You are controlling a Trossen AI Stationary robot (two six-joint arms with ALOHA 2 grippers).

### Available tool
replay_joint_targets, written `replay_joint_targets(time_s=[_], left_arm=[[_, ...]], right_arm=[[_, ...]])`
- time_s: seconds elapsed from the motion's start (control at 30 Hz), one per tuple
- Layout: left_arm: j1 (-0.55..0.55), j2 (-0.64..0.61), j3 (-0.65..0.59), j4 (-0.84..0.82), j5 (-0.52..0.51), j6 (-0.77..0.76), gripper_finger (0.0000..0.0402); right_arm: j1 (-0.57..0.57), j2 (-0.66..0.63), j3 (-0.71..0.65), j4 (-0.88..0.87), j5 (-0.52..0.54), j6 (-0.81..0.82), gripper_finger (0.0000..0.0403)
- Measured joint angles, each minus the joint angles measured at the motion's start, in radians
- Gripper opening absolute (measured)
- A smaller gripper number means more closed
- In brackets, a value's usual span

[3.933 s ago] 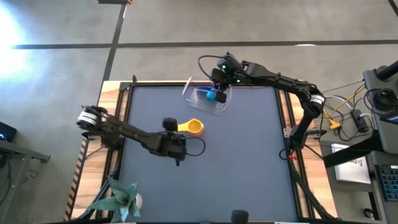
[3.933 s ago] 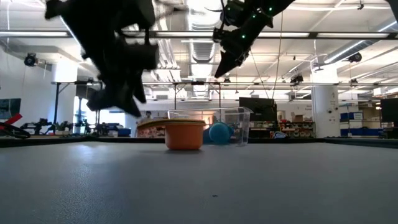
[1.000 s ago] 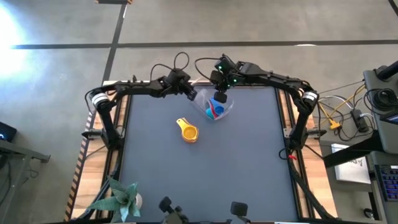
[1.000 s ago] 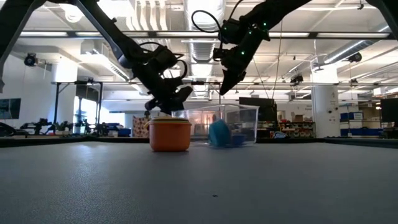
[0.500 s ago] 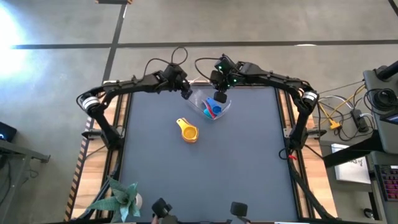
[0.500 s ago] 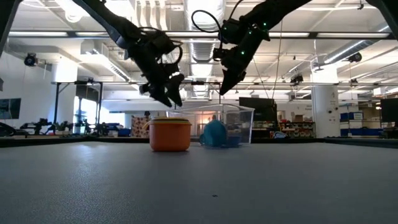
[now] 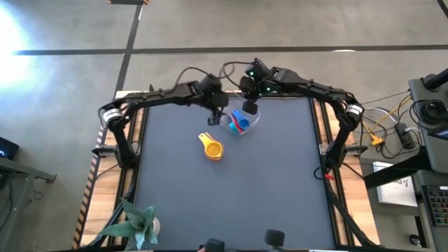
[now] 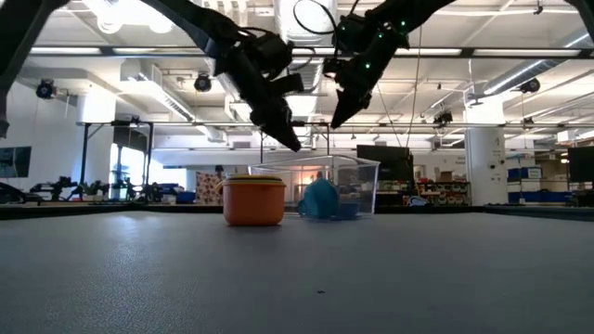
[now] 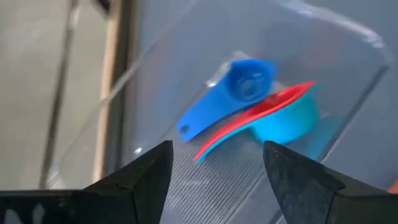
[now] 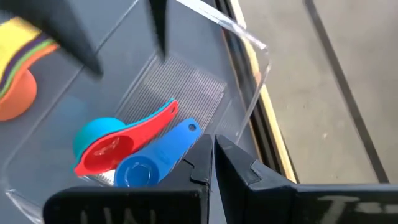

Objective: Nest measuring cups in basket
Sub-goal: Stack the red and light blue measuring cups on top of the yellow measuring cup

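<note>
Progress looks partial to us. In the basket [image 7: 240, 120], near the far edge of the counter [image 7: 266, 189], we see a blue cup [image 10: 152, 160], a red cup [image 10: 124, 143] and a light blue cup [image 10: 93, 137]; the red one sits in the light blue one, while the blue one lies beside them, not yet nested. Outside the basket, close beside it on its near-left side, we see a stack of cups [image 7: 211, 148] with orange at the bottom and yellow on top, and hints of green and purple between in the right wrist view. We judge that this stack has yet to be brought into the basket and joined with the three inside.

Our left gripper [image 7: 215, 116] hovers over the basket's near-left rim, its fingers [image 9: 140, 180] spread and empty. Our right gripper [image 7: 249, 106] hangs over the far side, fingers pressed together with nothing between them.
</note>
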Motion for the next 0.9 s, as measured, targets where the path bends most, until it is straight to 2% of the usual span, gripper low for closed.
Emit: replay_joint_targets(time_s=[0.2,0.4,0.67,0.77,0.9], left_arm=[[-0.009,0.136,0.122,-0.086,0.073,0.08,0.0216],[-0.011,0.282,0.277,-0.228,0.077,0.144,0.0205],[-0.01,0.459,0.527,-0.482,0.098,0.169,0.02],[-0.01,0.518,0.614,-0.538,0.081,0.178,0.02],[-0.01,0.584,0.697,-0.607,0.009,0.177,0.0199]], right_arm=[[0.0,-0.072,0.0,-0.016,-0.001,0.018,0.0009],[0.0,-0.138,-0.019,-0.021,-0.001,0.031,0.0009],[0.0,-0.206,-0.119,0.018,0.0,0.035,0.0009],[0.0,-0.226,-0.161,0.042,0.0,0.034,0.0009],[0.0,-0.248,-0.205,0.067,0.0,0.028,0.0009]])
